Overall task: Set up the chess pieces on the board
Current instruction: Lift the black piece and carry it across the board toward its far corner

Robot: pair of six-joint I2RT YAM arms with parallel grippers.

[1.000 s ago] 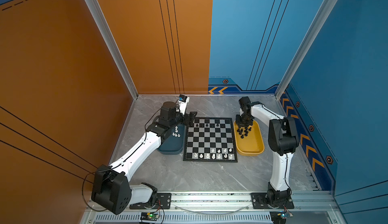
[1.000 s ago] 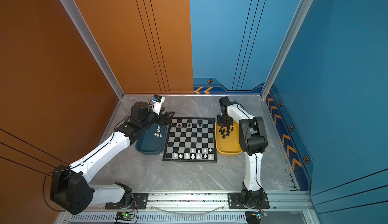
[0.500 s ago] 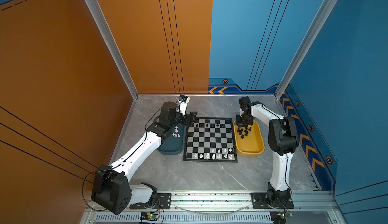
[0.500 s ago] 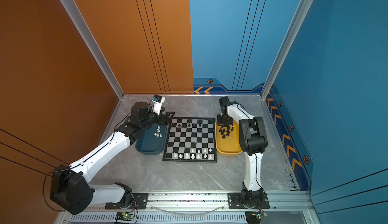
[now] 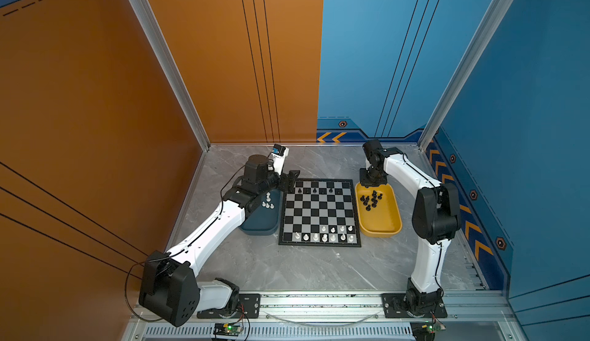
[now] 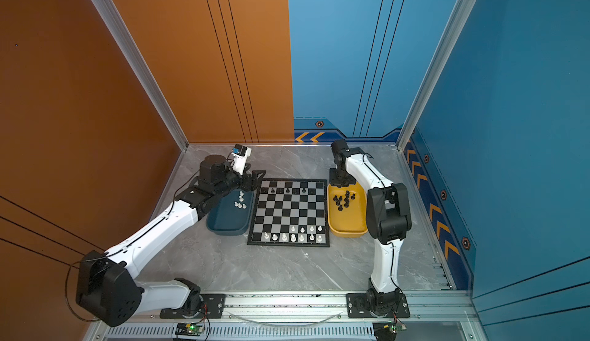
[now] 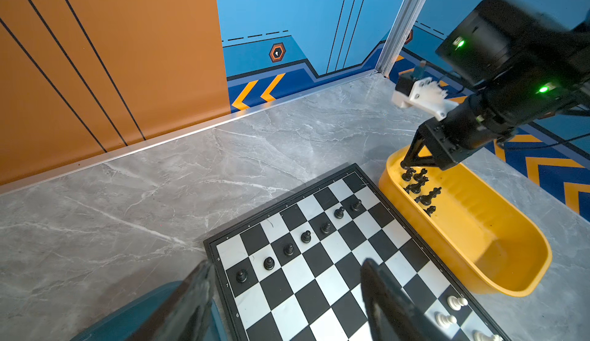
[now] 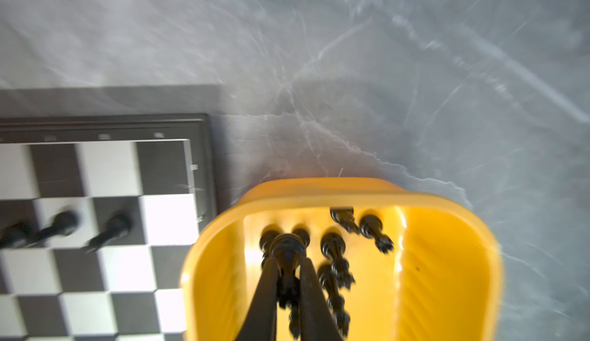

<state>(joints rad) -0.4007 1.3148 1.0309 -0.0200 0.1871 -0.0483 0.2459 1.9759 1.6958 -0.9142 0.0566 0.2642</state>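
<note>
Right fingers point(image 8: 265, 294) have closed on a black chess piece point(image 8: 287, 249) in the three-o'clock yellow tray point(image 8: 335, 186). The left fingers point(image 7: 383, 294) gape empty, and the checkered board point(image 5: 306, 215) looks half set.

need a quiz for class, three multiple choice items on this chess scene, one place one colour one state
1. The white pieces on the board stand: A) along its far edge B) in its two nearest rows C) in its middle.
2. The tray with loose black pieces is: A) red B) dark blue C) yellow.
3. The right gripper is: A) shut on a black piece B) wide open over the board C) out of view.
B: they line the edge by the arm bases. C: its walls are yellow. A: the right wrist view shows the pinch.
</note>
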